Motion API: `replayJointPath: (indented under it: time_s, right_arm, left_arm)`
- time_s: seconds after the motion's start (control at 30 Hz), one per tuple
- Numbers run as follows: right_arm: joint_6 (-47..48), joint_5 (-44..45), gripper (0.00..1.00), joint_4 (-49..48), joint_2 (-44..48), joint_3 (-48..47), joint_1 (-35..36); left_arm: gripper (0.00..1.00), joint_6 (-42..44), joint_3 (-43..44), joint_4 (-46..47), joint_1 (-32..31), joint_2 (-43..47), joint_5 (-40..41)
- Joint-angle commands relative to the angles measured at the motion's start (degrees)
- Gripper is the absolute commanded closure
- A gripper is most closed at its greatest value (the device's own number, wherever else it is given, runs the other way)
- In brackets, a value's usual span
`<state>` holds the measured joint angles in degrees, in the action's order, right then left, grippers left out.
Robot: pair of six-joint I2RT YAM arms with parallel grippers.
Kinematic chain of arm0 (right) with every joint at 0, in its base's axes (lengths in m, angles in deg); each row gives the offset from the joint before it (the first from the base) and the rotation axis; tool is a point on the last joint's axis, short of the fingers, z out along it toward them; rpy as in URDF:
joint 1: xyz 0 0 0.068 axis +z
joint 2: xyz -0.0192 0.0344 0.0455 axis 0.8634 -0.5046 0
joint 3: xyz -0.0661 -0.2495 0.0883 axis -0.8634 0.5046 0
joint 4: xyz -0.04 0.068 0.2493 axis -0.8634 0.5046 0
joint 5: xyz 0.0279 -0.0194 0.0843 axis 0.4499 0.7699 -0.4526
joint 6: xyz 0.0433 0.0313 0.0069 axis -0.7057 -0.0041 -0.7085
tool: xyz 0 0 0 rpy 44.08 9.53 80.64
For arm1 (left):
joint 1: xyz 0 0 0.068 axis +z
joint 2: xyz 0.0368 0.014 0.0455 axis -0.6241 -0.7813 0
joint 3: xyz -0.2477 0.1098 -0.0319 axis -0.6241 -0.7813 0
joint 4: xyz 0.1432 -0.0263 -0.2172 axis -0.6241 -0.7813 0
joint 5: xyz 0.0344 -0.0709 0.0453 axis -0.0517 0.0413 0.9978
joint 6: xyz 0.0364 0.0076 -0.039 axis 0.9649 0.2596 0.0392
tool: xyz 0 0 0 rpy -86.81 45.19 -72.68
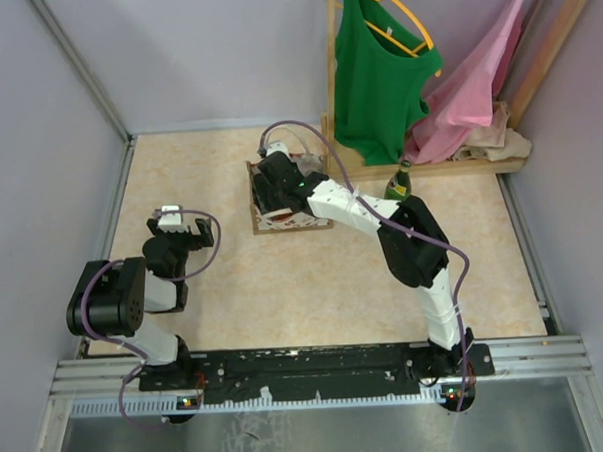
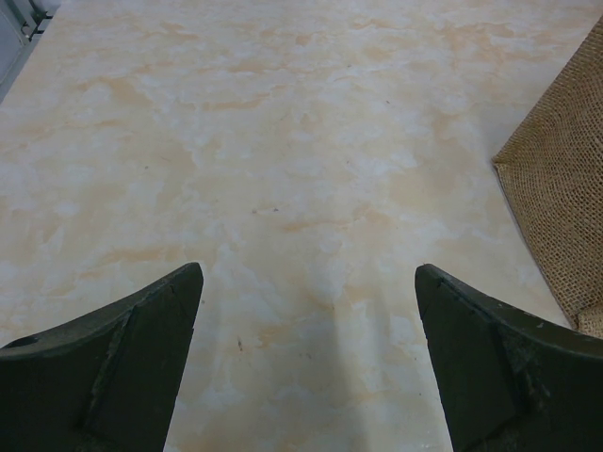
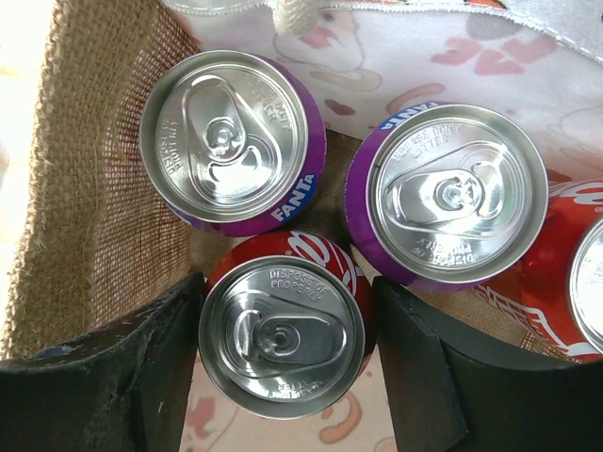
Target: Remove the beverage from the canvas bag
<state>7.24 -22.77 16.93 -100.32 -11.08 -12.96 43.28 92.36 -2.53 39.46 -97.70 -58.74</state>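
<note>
The canvas bag (image 1: 286,221) stands at the middle back of the table, with its burlap inner wall (image 3: 85,179) showing in the right wrist view. Inside stand two purple Fanta cans (image 3: 231,137) (image 3: 452,193) and red cola cans. My right gripper (image 3: 287,287) is down in the bag (image 1: 276,183). Its fingers (image 3: 141,367) press both sides of a red cola can (image 3: 281,334), which stands upright. My left gripper (image 1: 181,224) is open and empty over bare table (image 2: 308,273), with the bag's burlap edge (image 2: 565,198) at its right.
A green glass bottle (image 1: 400,182) stands right of the bag beside a wooden rack (image 1: 332,84) holding a green top (image 1: 375,73) and a pink cloth (image 1: 475,78). Grey walls enclose the table on three sides.
</note>
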Motion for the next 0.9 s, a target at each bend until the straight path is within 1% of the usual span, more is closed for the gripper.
replayJointPath:
  time_s: [0.0,0.17,0.3,0.63,0.73,0.87]
  right_arm:
    - [2.9,0.0,1.0,6.1,-1.8,-2.1,0.7]
    - [5.0,1.3,1.0,4.1,3.4,-2.0,0.7]
    - [7.5,2.4,1.0,0.7,8.1,-2.0,0.7]
    - [10.8,3.8,1.0,-5.3,14.0,-5.5,0.7]
    - [12.4,5.8,1.0,-7.6,16.1,-5.3,0.7]
    - [16.1,10.7,1.0,-12.8,20.4,-3.3,0.8]
  left_arm:
    - [0.0,0.5,0.7,0.7,-0.2,-0.5,0.0]
    - [0.0,0.5,0.7,0.7,-0.2,-0.5,0.1]
    - [0.0,0.5,0.7,0.7,-0.2,-0.5,0.0]
    - [0.0,0.5,0.7,0.7,-0.2,-0.5,0.0]
    - [0.0,0.5,0.7,0.7,-0.2,-0.5,0.0]
    - [0.0,0.5,0.7,0.7,-0.2,-0.5,0.0]
